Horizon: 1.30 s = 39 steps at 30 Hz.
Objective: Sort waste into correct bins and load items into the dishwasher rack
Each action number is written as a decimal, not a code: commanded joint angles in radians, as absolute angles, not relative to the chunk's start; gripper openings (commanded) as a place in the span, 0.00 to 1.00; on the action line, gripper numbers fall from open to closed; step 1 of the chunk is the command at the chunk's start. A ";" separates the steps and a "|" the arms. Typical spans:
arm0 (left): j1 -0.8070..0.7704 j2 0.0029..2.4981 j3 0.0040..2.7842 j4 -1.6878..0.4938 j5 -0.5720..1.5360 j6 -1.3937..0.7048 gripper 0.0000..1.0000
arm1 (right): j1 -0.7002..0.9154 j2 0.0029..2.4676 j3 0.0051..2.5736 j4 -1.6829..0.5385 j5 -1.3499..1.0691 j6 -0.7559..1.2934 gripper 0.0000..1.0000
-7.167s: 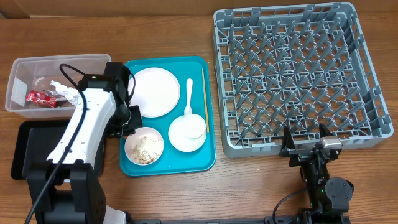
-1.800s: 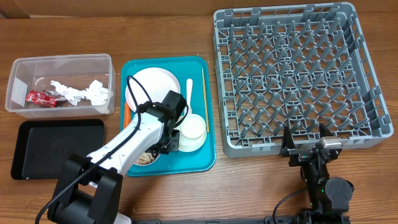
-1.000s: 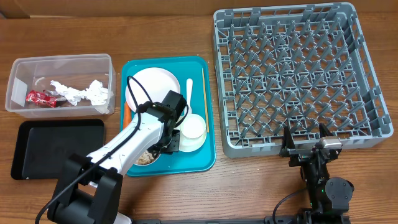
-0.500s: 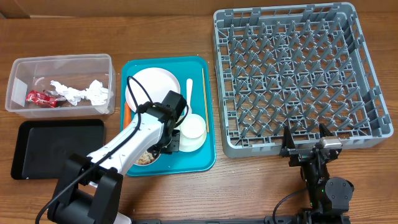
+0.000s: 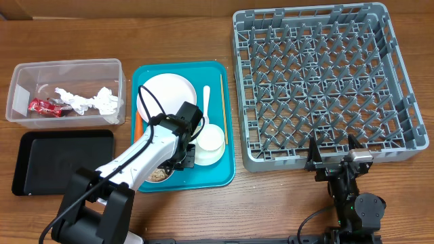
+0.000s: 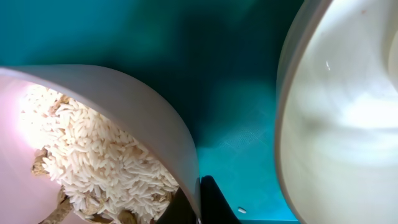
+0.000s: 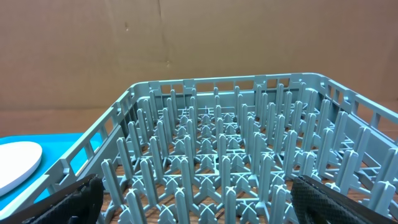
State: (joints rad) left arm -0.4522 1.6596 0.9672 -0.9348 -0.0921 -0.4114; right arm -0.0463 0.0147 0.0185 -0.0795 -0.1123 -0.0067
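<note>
My left gripper (image 5: 178, 160) is shut on the rim of the small pale pink bowl (image 5: 156, 175), which holds white rice and beige scraps (image 6: 81, 162). In the left wrist view the fingers (image 6: 198, 200) pinch the bowl wall (image 6: 130, 109) from both sides. The white bowl with the cup (image 5: 209, 142) stands just to the right and also shows in the left wrist view (image 6: 342, 118). The plate (image 5: 166, 95), spoon (image 5: 207, 102), chopsticks (image 5: 223, 108) and carrot (image 5: 138, 123) lie on the teal tray (image 5: 217, 177). My right gripper (image 5: 333, 161) is open and empty at the near edge of the dishwasher rack (image 5: 325, 81).
The clear tub (image 5: 20, 74) at the far left holds the red wrapper (image 5: 44, 106) and white tissues (image 5: 88, 102). The black tray (image 5: 61, 159) lies in front of it. The right wrist view looks into the rack's pegs (image 7: 236, 168).
Since seven seconds ago my left arm has moved a little across and down to the pink bowl and gripped its rim. In the last second it has edged slightly toward the near-left.
</note>
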 commanded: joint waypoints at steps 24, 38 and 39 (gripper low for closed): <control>-0.458 1.618 1.255 -1.180 -0.078 -0.334 0.04 | -0.054 0.004 0.008 -0.073 -0.107 -0.003 1.00; -0.364 1.425 1.261 -1.234 -0.031 -0.286 0.04 | -0.054 0.004 0.008 -0.073 -0.106 -0.003 1.00; -0.344 1.411 1.261 -1.238 -0.025 -0.279 0.04 | -0.054 0.004 0.008 -0.073 -0.107 -0.003 1.00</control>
